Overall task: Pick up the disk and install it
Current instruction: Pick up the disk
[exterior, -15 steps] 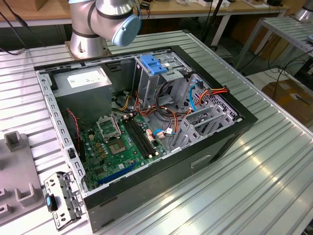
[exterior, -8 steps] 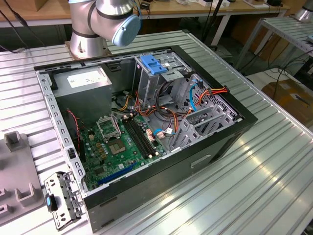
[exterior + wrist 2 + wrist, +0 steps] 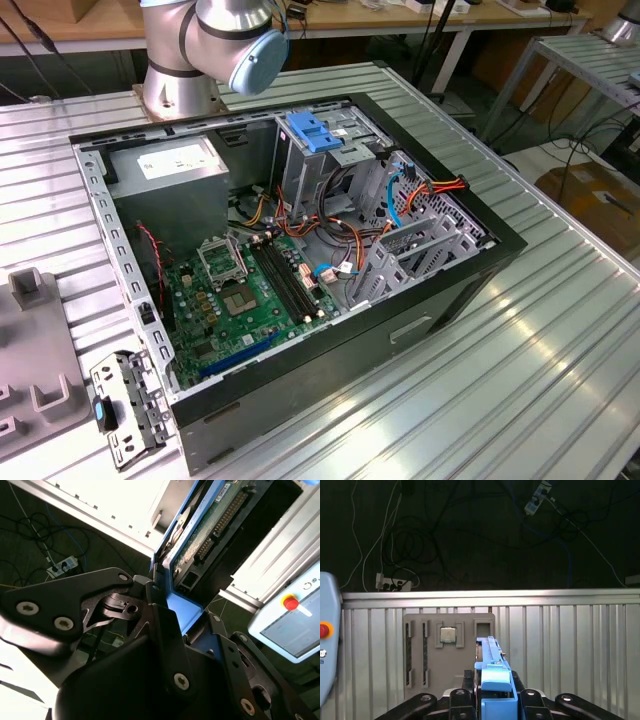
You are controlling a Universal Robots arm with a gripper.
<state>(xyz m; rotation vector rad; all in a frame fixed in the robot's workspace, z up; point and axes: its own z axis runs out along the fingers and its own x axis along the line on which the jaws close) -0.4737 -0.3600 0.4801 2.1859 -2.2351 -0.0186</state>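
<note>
The disk (image 3: 210, 527) is held edge-on in my gripper (image 3: 167, 607), away from the computer case. In the second wrist view its green circuit board and connectors face the camera, framed by its blue plastic carrier (image 3: 182, 612). The black fingers (image 3: 162, 625) clamp that carrier from both sides. In the first wrist view the disk (image 3: 492, 670) rises as a thin blue-edged slab from between the gripper (image 3: 492, 692) arms, above a ribbed metal table (image 3: 570, 650). In the exterior view the open computer case (image 3: 300, 270) lies on its side with a drive cage (image 3: 330, 150) at the back.
A blue plastic bracket (image 3: 310, 130) sits on top of the drive cage. The grey power supply (image 3: 175, 165), motherboard (image 3: 250, 290) and loose cables (image 3: 410, 190) fill the case. A grey parts tray (image 3: 448, 650) holds a chip. A teach pendant (image 3: 290, 615) hangs nearby. The arm's base (image 3: 185, 60) stands behind the case.
</note>
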